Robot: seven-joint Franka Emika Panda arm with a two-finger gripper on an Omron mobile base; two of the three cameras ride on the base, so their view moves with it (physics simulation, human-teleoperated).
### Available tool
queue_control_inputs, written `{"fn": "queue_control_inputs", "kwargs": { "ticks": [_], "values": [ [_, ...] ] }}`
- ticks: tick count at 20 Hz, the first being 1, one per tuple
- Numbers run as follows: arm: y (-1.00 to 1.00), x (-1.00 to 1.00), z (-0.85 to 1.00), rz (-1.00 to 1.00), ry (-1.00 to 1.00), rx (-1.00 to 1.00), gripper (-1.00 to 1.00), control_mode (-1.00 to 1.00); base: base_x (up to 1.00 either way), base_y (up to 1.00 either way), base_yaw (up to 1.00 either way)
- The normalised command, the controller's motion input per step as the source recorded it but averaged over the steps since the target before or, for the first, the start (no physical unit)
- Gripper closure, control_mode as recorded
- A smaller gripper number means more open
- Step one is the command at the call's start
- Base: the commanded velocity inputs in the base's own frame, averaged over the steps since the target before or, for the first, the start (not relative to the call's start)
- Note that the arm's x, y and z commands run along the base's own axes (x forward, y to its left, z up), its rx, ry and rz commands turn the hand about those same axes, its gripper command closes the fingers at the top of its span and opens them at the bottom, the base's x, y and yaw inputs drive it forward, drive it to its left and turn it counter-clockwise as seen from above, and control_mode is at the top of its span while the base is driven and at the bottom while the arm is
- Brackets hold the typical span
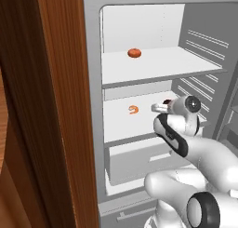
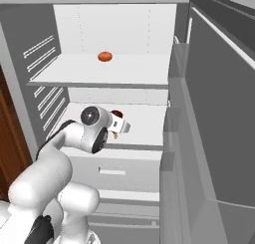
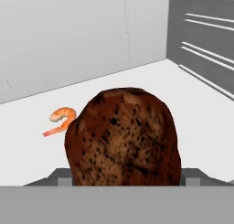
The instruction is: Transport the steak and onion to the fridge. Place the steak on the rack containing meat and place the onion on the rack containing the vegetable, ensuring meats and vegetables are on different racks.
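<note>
Right, I have the gripper reached into the open fridge, at centre right of the left base frame, just over the lower shelf. Its fingers are closed around the steak, which bulks large at bottom centre of the hand frame (only a dark sliver of it peeks past the wrist in the base frames). An orange shrimp lies on that same shelf, left of the steak and apart from it. On the upper shelf sits an orange-red vegetable, toward the top centre of the frame.
</note>
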Motion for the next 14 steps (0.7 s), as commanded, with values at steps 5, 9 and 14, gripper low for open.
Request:
{"fn": "queue_control_inputs", "kwargs": {
  "ticks": [5,9,14],
  "values": [
    [0.00,0.29,-0.32,0.06,-0.05,0.00,1.00,-1.00,0.00,0.00,0.00],
    [0.00,0.28,-0.15,0.03,0.00,0.00,1.00,-1.00,0.00,0.00,0.00],
    [0.00,0.27,0.00,0.00,0.06,0.00,1.00,-1.00,0.00,0.00,0.00]
  ]
}}
